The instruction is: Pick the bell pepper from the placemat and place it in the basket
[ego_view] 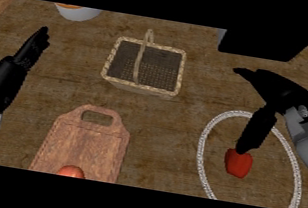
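A red bell pepper (238, 163) lies on the round brown placemat (212, 135) with a white rim, at the lower right. My right hand (278, 95) hangs above the mat, its fingers (253, 134) pointing left, above and beyond the pepper; the thumb points down toward the pepper. The hand is open and holds nothing. A wicker basket (145, 67) with a thin upright handle stands at the middle of the counter, up and left of the mat, with nothing showing inside. My left hand (15, 68) rests open at the left edge, fingers pointing up.
A wooden cutting board (84, 140) lies at the lower middle, with an orange-red object (71, 171) at its near end. A white bowl (77, 12) sits at the far left top. A black box (262, 45) stands at the far right top.
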